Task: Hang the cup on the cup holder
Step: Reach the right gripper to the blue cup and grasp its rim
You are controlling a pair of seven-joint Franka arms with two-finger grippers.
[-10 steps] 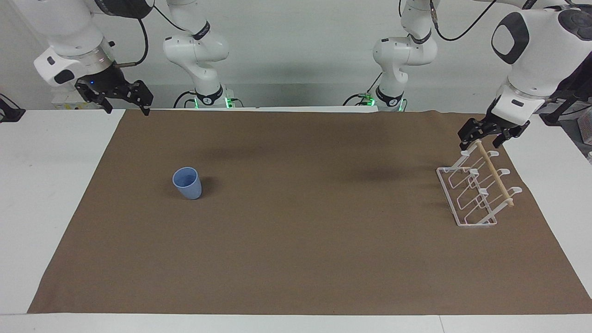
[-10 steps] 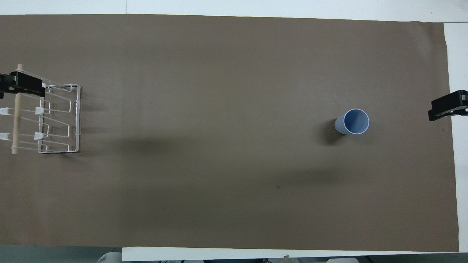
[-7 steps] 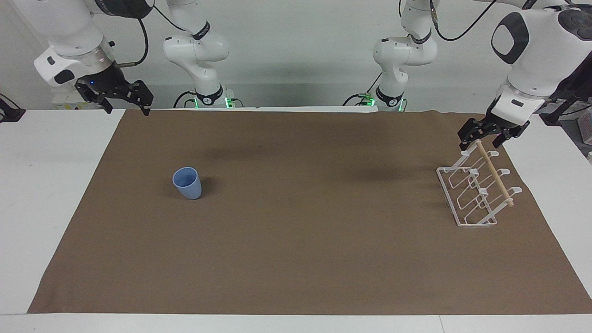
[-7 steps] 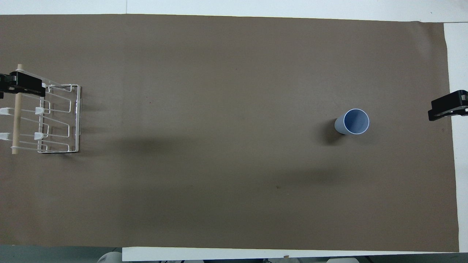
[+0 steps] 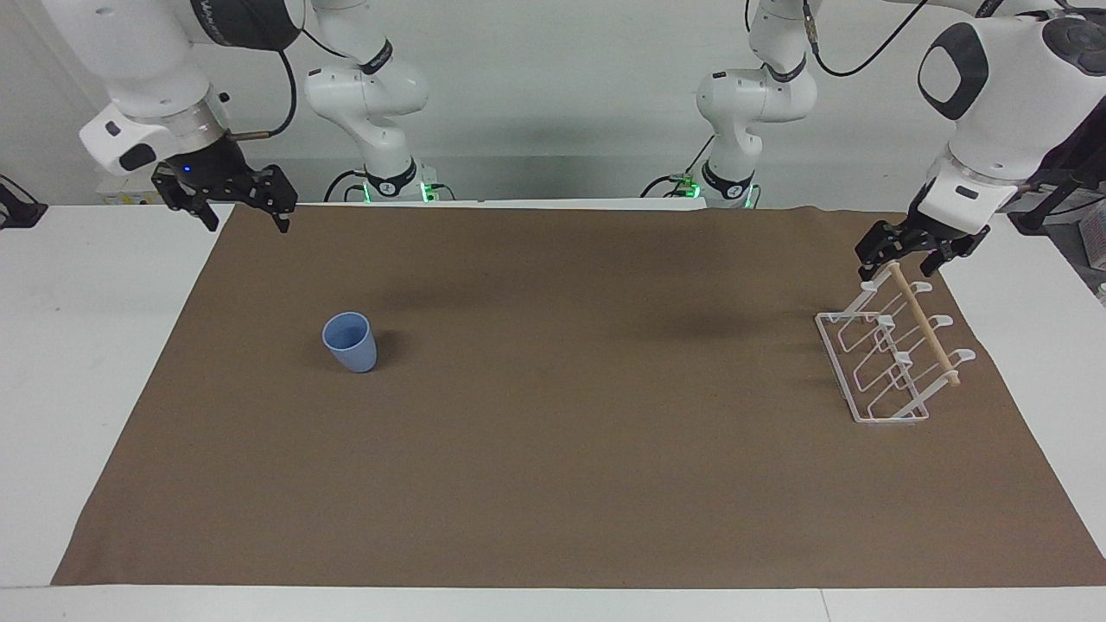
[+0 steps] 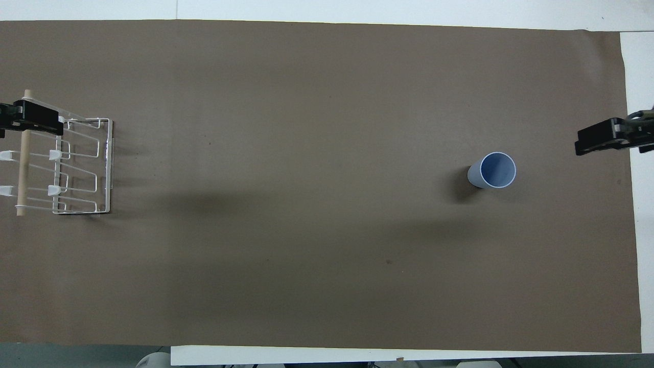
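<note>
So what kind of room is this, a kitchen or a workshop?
Most likely a robotics lab set up for tests, not a kitchen. Four white robot arms stand at a white table under a plain brown mat, and the only household things are a blue cup and a white wire cup holder.

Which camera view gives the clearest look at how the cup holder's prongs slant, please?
The facing view: there the cup holder is seen from the side and above, so its prongs rise at a slant to the wooden dowel. The overhead view flattens it to a grid at the frame's edge, partly under the left gripper.
</note>
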